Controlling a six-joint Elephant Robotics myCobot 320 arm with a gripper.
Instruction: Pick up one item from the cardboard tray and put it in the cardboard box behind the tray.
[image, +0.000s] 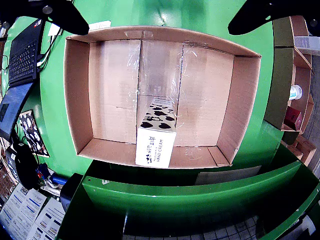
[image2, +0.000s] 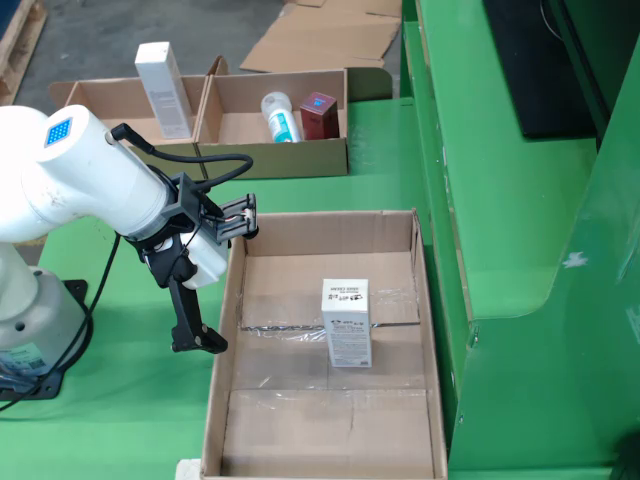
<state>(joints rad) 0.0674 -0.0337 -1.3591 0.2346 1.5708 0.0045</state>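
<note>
Looking down from the wrist view, you see the two black fingers (image: 60, 15) spread wide at the upper corners of the frame, with nothing between them, so the gripper (image2: 205, 280) is open and empty. In the fixed view it hangs at centre left, outside the tray (image2: 225, 330) and just beside its left wall. The carton (image2: 346, 322) stands upright in the middle of the tray floor, apart from every wall; in the wrist view it sits at lower centre, its white end up. That placement suggests one item is still to be delivered. The box (image2: 275, 158) lies along the top of the fixed view, holding a tall white pack (image2: 163, 89), a bottle (image2: 281, 116) and a red pack (image2: 319, 115), the packs upright and the bottle tilted.
</note>
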